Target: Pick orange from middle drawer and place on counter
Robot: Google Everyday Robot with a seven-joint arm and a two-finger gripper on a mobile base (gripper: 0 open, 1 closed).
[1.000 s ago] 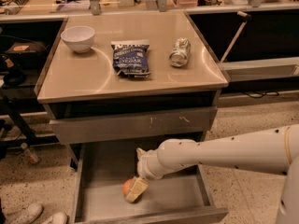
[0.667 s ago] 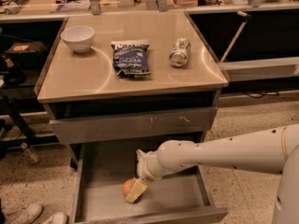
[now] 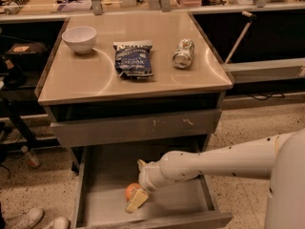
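The orange (image 3: 131,190) lies on the floor of the open middle drawer (image 3: 108,168), near its front left. My gripper (image 3: 138,182) reaches down into the drawer from the right, at the end of the white arm (image 3: 224,159). Its fingers are open and straddle the orange. One pale fingertip (image 3: 137,200) sits just in front of the fruit and touches or nearly touches it. The other fingertip (image 3: 141,164) is behind it. The tan counter (image 3: 95,80) is above the drawer.
On the counter stand a white bowl (image 3: 79,38), a dark blue chip bag (image 3: 133,60) and a can lying on its side (image 3: 183,53). A shut grey drawer front with pale scratches (image 3: 138,128) overhangs the open drawer. A cluttered bench (image 3: 71,4) runs behind. Shoes (image 3: 28,218) show at bottom left.
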